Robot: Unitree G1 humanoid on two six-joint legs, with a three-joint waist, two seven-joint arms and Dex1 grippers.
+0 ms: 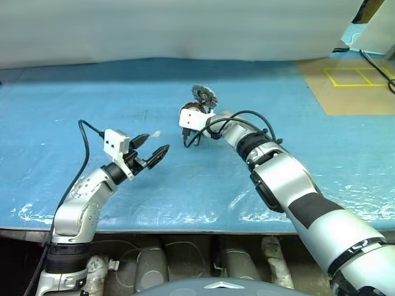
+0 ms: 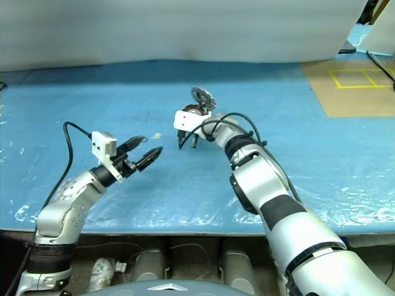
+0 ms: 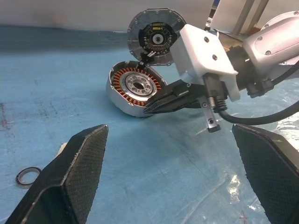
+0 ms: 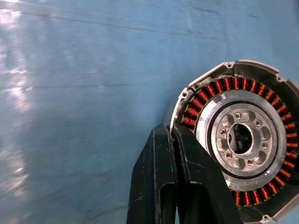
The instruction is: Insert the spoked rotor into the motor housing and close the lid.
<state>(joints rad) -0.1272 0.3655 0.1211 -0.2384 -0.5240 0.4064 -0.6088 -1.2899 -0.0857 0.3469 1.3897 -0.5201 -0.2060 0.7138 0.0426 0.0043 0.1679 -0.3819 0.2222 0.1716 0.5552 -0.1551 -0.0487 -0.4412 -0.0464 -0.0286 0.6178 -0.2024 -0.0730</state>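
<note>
Motor housing (image 4: 239,140) rim pinched in closed right hand (image 4: 174,140); left hand (image 3: 168,154) apart, near

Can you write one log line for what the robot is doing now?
right gripper: fingers shut at motor housing rim | left gripper: open, empty | housing tilted up

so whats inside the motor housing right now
Inside the motor housing are copper windings around a silver hub with an open centre hole. The right pincer, shut, covers part of the rim, so that stretch is hidden.

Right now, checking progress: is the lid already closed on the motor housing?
No: the motor housing lies open, its copper windings and centre hub exposed.
</note>
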